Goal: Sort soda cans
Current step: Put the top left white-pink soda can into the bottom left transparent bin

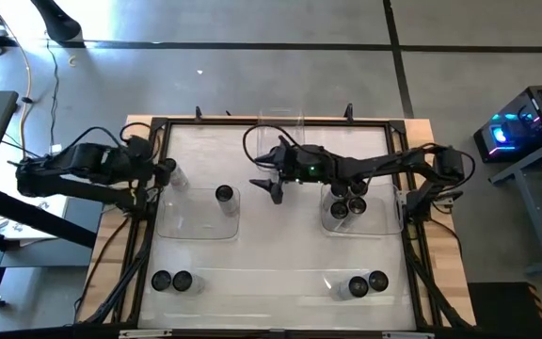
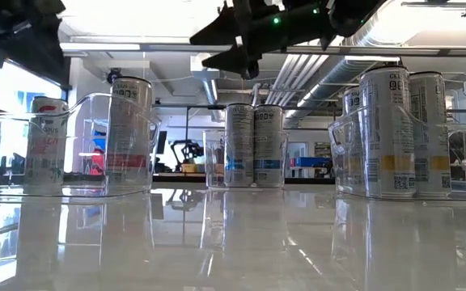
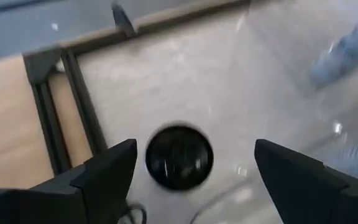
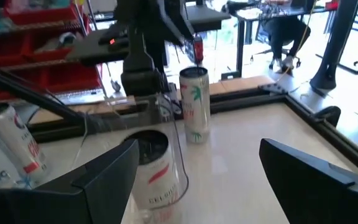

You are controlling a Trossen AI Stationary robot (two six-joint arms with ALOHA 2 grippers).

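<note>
high: overhead, down | low: tabletop-level | wrists: close, forward

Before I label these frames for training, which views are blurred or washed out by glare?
Left wrist view: motion-blurred, the dark round can top smeared. Low view: glossy white tabletop mirrors the cans, windows blown out. High view: sharp.

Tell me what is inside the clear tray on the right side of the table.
The clear plastic tray holds three dark-topped soda cans clustered together. The right arm crosses above its far edge, so anything beneath it is hidden.
</note>
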